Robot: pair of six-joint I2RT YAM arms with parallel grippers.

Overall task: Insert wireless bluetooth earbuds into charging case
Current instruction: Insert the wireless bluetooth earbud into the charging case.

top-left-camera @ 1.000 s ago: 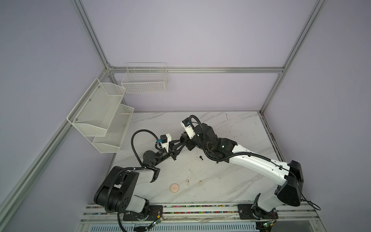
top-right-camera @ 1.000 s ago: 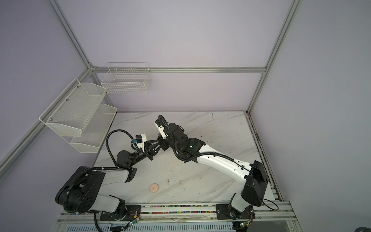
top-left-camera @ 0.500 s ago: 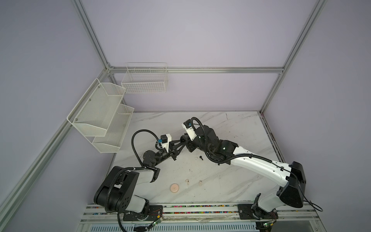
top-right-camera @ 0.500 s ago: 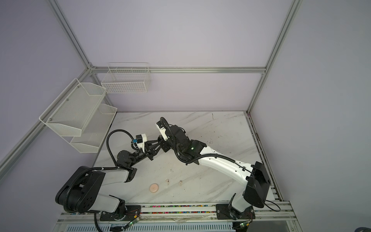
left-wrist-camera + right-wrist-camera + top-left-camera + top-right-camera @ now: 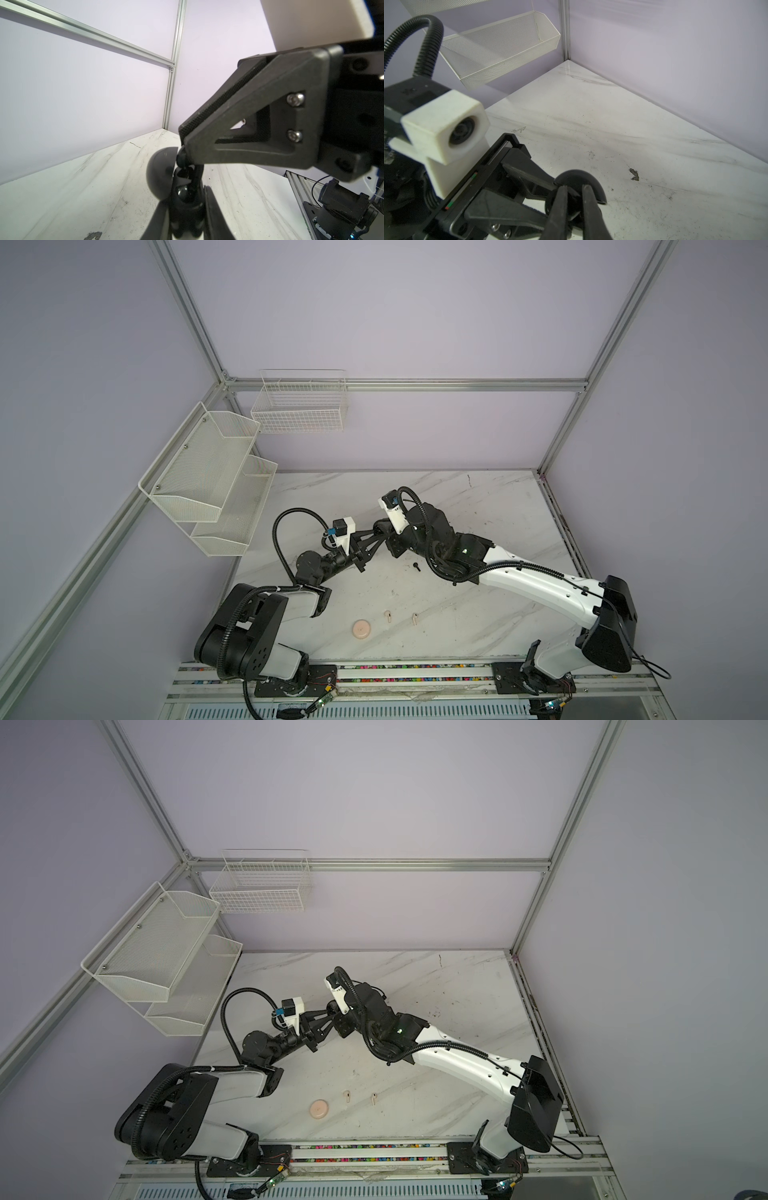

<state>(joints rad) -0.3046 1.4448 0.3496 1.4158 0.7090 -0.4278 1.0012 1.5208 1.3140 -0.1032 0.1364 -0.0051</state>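
Four earbuds, two cases. Held black bud (image 5: 181, 159) sat pinched in closed right gripper, at mouth of black case (image 5: 583, 178). Left gripper clamped that case, lid up; contents unclear. Loose black bud (image 5: 416, 566) lay on table (image 5: 478, 506) near right gripper. First cream bud (image 5: 388, 616) and second cream bud (image 5: 414, 618) lay beside shut cream case (image 5: 361, 629).

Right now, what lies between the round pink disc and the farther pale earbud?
The nearer pale earbud lies between the pink disc and the farther pale earbud, seen in both top views.
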